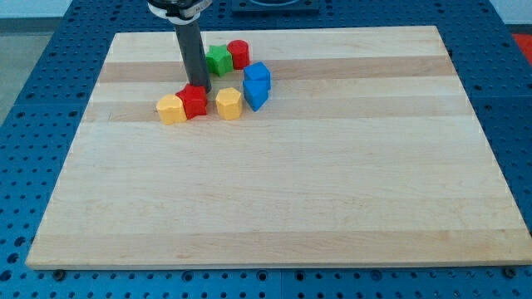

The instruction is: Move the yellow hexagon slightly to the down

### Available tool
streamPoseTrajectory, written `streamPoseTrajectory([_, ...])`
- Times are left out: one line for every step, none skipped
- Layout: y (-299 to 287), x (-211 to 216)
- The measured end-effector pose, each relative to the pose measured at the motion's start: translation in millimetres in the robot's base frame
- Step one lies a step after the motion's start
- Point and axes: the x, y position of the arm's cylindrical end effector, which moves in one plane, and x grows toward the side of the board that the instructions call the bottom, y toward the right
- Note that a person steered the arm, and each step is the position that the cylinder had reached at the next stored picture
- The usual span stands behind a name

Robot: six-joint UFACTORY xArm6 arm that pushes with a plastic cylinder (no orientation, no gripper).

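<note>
The yellow hexagon (229, 104) lies on the wooden board (274, 191) in the upper left part. A red block (194, 101) sits to its left, and another yellow block (171, 109), shape unclear, touches that red block's left side. My tip (200, 86) stands at the top edge of the red block, up and to the left of the yellow hexagon, with a small gap to the hexagon. The dark rod rises from the tip to the view's top.
Two blue blocks (258, 75) (256, 95) stand close together just right of the yellow hexagon. A green block (219, 60) and a red cylinder-like block (238, 54) sit above it, near the board's top edge. A blue perforated table (41, 100) surrounds the board.
</note>
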Motion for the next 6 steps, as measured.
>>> streamPoseTrajectory([19.4, 0.0])
streamPoseTrajectory([15.5, 2.7])
streamPoseTrajectory([-27.2, 18.1])
streamPoseTrajectory([-40.2, 27.3])
streamPoseTrajectory([-1.3, 9.6])
streamPoseTrajectory([33.8, 10.6])
